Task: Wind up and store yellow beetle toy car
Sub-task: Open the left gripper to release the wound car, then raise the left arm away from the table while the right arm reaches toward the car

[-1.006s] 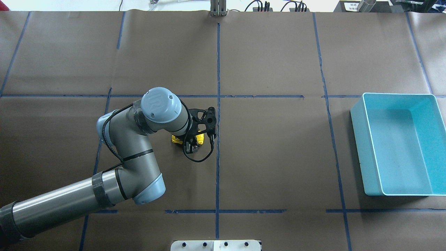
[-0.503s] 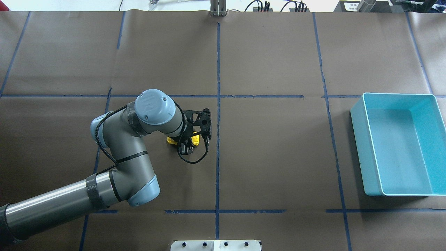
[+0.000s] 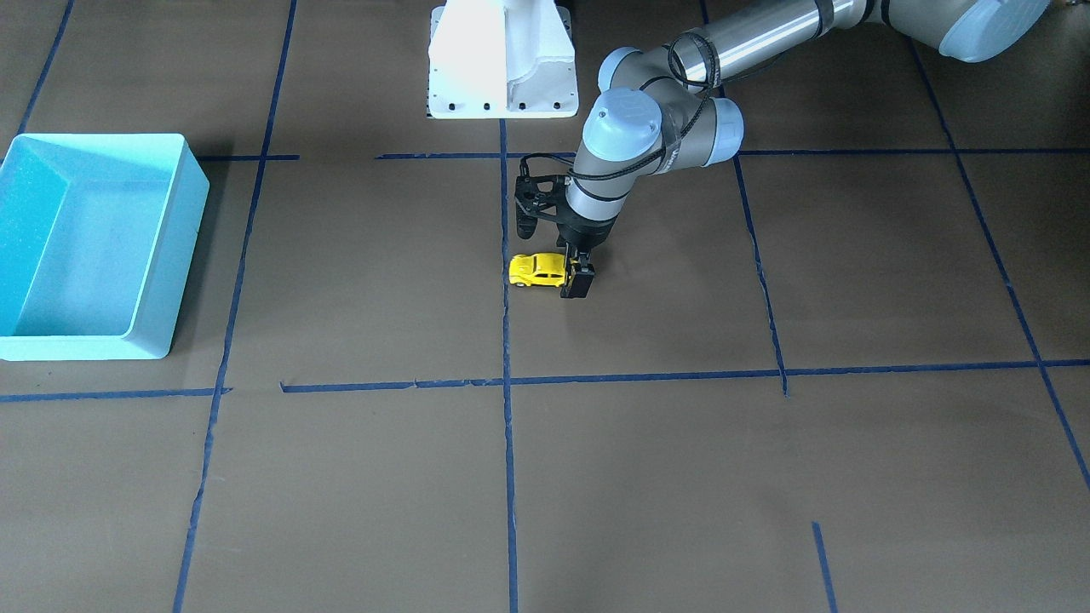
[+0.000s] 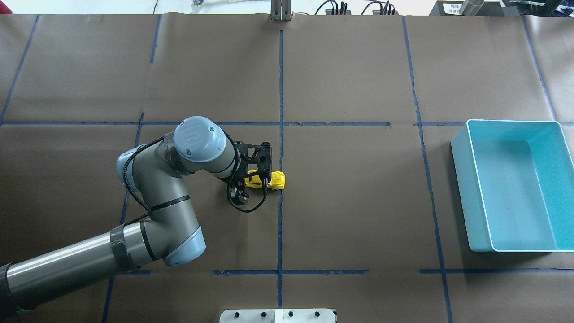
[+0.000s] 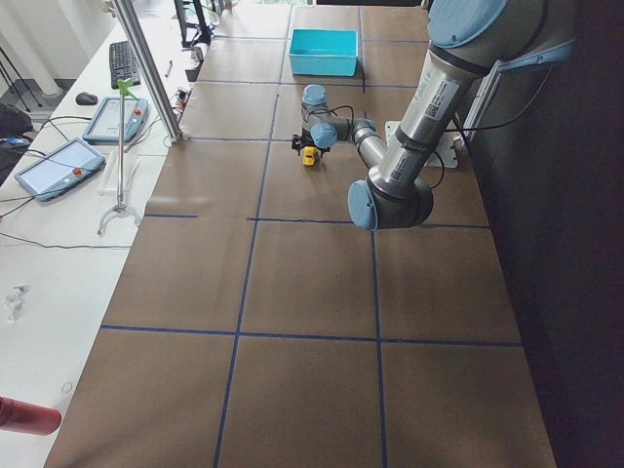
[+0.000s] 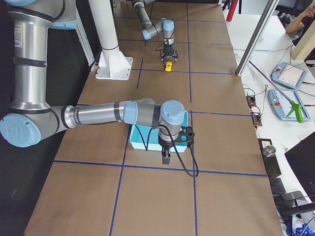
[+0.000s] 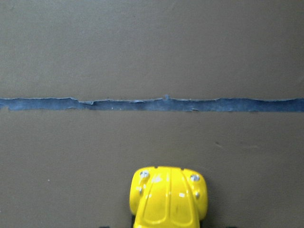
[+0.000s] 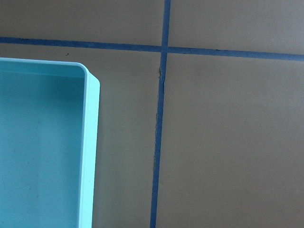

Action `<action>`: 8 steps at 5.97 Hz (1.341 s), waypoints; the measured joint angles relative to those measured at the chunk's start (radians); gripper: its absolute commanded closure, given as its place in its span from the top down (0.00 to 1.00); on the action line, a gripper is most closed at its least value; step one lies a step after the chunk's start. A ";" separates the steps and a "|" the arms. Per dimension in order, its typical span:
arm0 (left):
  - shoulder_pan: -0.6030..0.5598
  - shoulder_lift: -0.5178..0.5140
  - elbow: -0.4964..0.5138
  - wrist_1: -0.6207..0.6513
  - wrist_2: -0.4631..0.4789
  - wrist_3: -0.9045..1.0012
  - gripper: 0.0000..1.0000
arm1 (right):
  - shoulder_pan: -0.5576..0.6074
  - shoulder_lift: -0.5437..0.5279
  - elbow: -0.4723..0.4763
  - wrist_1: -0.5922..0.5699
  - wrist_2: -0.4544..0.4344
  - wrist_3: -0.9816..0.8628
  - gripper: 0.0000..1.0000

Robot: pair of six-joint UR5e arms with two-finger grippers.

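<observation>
Exterior front-facing: left tool [image 3: 576, 274] points down at the brown desk [image 3: 681, 477], just above frame centre. The yellow beetle toy car [image 3: 537, 270] stands on its wheels just left of the tool, with its far end near a blue tape line [image 3: 504, 340]. One finger [image 3: 578, 283] shows, in front of the car's near end; jaws read as apart. The light blue bin [image 3: 189, 183] is at the left edge, well apart from the car. Overhead exterior: car [image 4: 273, 180] at the centre tape line, one end under the tool's camera bracket. The visible finger [image 4: 237, 196] stands off the car's end. Bin [image 4: 459, 179] at right edge. Exterior left: car [image 5: 309, 156] small, upper middle, at the tool. Exterior right: right tool [image 6: 166, 158] hangs at the bin's near wall; cannot tell whether its jaws are apart or together. Left wrist-mounted: yellow hood [image 7: 168, 197] at bottom centre, tape line above it, apart. Right wrist-mounted: bin corner [image 8: 90, 142] fills the left side.
</observation>
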 measured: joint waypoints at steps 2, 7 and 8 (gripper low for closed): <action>0.000 0.000 0.000 0.004 0.000 0.002 1.00 | 0.000 -0.001 0.000 0.000 0.000 0.000 1.00; 0.000 0.000 0.000 0.032 -0.003 0.002 1.00 | 0.000 0.000 0.001 0.000 0.000 0.000 1.00; -0.007 0.001 -0.003 0.044 -0.004 0.002 1.00 | 0.000 0.000 0.001 0.004 0.000 0.000 1.00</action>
